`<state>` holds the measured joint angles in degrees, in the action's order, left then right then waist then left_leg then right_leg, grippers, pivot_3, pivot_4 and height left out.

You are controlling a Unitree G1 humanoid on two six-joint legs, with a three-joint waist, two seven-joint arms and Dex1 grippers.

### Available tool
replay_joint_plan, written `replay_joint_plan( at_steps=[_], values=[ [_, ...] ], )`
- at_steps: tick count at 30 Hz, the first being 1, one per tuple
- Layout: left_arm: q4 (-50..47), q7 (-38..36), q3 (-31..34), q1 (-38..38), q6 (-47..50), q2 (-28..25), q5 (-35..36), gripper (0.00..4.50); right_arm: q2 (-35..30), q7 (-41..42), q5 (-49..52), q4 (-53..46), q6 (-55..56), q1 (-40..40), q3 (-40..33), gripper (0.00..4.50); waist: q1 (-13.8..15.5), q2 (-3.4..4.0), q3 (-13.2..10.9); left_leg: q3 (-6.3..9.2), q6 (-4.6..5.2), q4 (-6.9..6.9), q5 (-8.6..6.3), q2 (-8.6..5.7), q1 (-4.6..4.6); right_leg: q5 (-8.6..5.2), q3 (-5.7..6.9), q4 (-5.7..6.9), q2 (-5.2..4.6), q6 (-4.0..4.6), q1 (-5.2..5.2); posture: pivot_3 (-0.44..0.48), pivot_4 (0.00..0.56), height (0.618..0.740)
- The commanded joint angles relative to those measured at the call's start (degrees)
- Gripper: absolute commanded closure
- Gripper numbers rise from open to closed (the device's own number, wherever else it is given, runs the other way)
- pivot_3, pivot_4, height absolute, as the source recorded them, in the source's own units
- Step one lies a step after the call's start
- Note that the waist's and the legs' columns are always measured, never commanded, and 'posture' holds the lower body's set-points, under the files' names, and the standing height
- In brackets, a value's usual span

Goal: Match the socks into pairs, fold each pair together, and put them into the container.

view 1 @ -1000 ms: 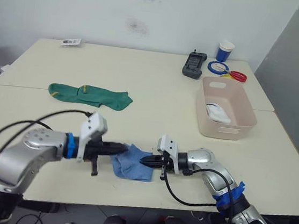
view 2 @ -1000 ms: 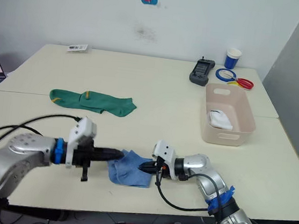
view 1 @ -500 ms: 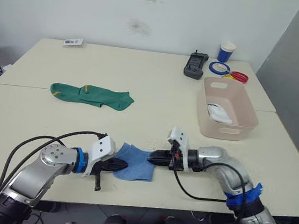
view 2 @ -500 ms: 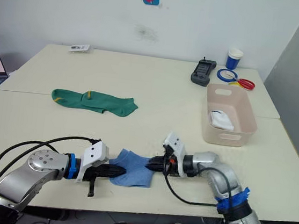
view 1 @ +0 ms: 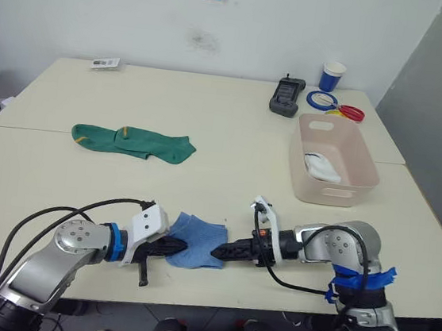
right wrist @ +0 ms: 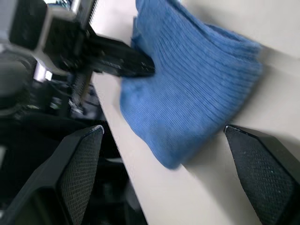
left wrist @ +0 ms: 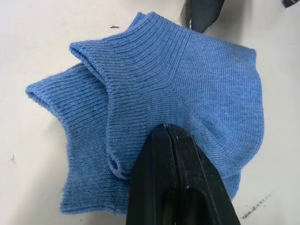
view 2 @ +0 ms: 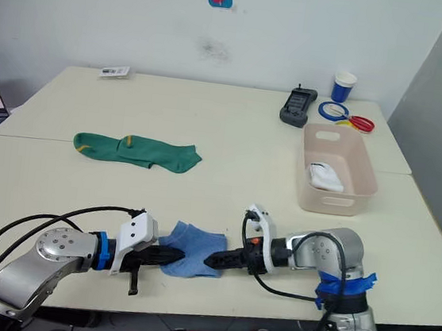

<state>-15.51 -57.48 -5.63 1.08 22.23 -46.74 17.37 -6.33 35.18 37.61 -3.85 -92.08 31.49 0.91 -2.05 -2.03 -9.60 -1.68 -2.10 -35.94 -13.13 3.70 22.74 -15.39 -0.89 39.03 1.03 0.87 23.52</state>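
Left wrist view: the left gripper (left wrist: 174, 136) is seen with its black fingers pressed together, pressing down on top of the folded light blue socks (left wrist: 164, 108), whose ribbed cuffs are stacked one over the other. From the right wrist camera, the right gripper (right wrist: 164, 159) is shown with its fingers spread wide apart, the blue bundle lying between them without being touched. From the head camera, the bundle (view 1: 195, 240) is placed near the front edge of the table (view 1: 210, 124), between the two grippers. The dark green socks (view 1: 132, 141) are laid flat toward the table's left side, well apart from the bundle. The pale pink container (view 1: 334, 172) is set near the right edge, with a white sock (view 1: 322, 167) inside it. Behind it, near the far right corner, a black handheld device (view 1: 287, 96), a blue-and-white cup (view 1: 332, 76) and tape rings (view 1: 335, 107) are seen
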Motion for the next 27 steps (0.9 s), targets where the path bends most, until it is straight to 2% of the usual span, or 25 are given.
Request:
replay_joint_plan(
  at_steps=[1, 3, 6, 9, 15, 17, 19, 20, 22, 25, 27],
  values=[
    [-0.1, 0.1, -1.4, -1.8, 1.7, -0.1, -0.9, 4.5, 4.6, -4.5, 2.2, 4.0, -0.4, 2.0, -3.0, 0.02, -0.1, 0.0, 0.0, 0.01, 0.0, 0.0, 0.0, 0.01, 0.0, 0.0, 0.0, 0.0, 0.01, 0.0, 0.0, 0.0, 0.15, 0.74],
    [-0.6, 0.2, -1.1, -2.1, 1.9, -0.3, -0.7, 4.5, 7.5, -6.2, 1.7, 5.9, -0.4, 2.8, -5.1, 0.02, -0.1, 0.01, 0.0, 0.02, 0.0, 0.01, 0.0, 0.01, 0.0, 0.0, 0.01, 0.01, 0.02, 0.0, 0.0, 0.0, 0.15, 0.74],
    [-1.1, 0.4, -0.5, -2.5, 2.2, -0.5, -0.5, 4.5, 8.4, -6.9, 0.8, 6.7, 0.0, 2.8, -4.9, 0.02, -0.1, 0.01, 0.0, 0.02, 0.0, 0.02, 0.0, 0.0, 0.04, 0.0, 0.02, -0.02, 0.01, 0.0, 0.01, 0.0, 0.15, 0.74],
    [-1.8, 0.4, 0.3, -3.3, 2.5, -0.9, -0.2, 4.5, 7.2, -6.5, 0.8, 5.7, 2.0, 1.5, -2.5, 0.62, -0.1, 0.01, 0.0, 0.0, 0.0, 0.01, 0.0, -0.01, 0.07, 0.0, -0.01, -0.05, -0.01, -0.01, 0.03, 0.0, 0.15, 0.74],
    [-2.7, 0.1, 1.8, -4.3, 3.1, -1.0, 0.7, 4.5, 7.9, -8.0, 0.5, 5.6, 4.1, 0.8, -2.6, 2.83, -0.2, 0.02, 0.0, 0.02, 0.0, 0.06, 0.0, 0.02, 0.07, 0.0, 0.01, -0.03, 0.03, 0.0, 0.09, 0.0, 0.15, 0.74],
    [-2.8, -0.1, 2.6, -4.0, 3.3, -0.8, 1.7, 4.5, 7.7, -8.0, 0.1, 5.7, 5.2, 0.8, -1.8, 3.45, -0.3, 0.02, 0.0, 0.02, 0.0, 0.07, 0.0, 0.03, 0.07, 0.0, 0.01, -0.03, 0.04, 0.0, 0.1, 0.0, 0.15, 0.74],
    [-3.5, -1.0, 5.6, -3.9, 5.6, -0.4, 6.1, 4.5, 7.4, -8.2, -0.2, 5.6, 5.9, 0.5, -1.1, 4.18, -0.4, -0.01, 0.0, 0.01, 0.0, 0.07, 0.0, 0.02, 0.08, 0.0, 0.0, -0.04, 0.04, 0.0, 0.1, 0.0, 0.15, 0.74],
    [-4.0, -1.5, 7.0, -3.9, 6.5, -0.5, 8.0, 4.32, 7.2, -8.0, -0.2, 5.4, 6.0, 0.4, -0.9, 4.49, -0.5, -0.02, 0.0, 0.02, 0.0, 0.07, 0.0, 0.03, 0.07, 0.0, 0.01, -0.04, 0.04, 0.0, 0.09, 0.0, 0.15, 0.74],
    [-5.4, -2.5, 10.2, -4.4, 8.3, -1.3, 11.6, 3.88, 6.7, -7.8, 0.0, 4.7, 6.5, 0.4, -0.9, 4.5, -0.7, -0.03, 0.0, 0.03, 0.0, 0.06, 0.0, 0.04, 0.08, 0.0, 0.03, -0.03, 0.04, -0.01, 0.1, 0.0, 0.15, 0.74],
    [-7.0, -3.9, 13.6, -4.5, 9.8, -3.3, 14.3, 2.92, 3.7, -5.4, 0.2, 2.2, 9.5, 0.6, 1.0, 4.5, -0.9, -0.01, -0.1, 0.06, 0.0, 0.05, 0.0, 0.03, 0.1, 0.0, 0.06, -0.03, 0.03, -0.01, 0.11, 0.0, 0.15, 0.74],
    [-9.6, -3.1, 17.1, -2.3, 13.9, -4.2, 19.3, 2.26, 1.2, -3.8, 0.9, -0.5, 11.4, 1.3, 0.7, 4.5, -0.5, -0.03, -0.1, 0.06, 0.0, 0.05, 0.0, -0.01, 0.18, 0.0, 0.06, -0.04, 0.0, -0.01, 0.15, 0.0, 0.15, 0.74]
  ],
)
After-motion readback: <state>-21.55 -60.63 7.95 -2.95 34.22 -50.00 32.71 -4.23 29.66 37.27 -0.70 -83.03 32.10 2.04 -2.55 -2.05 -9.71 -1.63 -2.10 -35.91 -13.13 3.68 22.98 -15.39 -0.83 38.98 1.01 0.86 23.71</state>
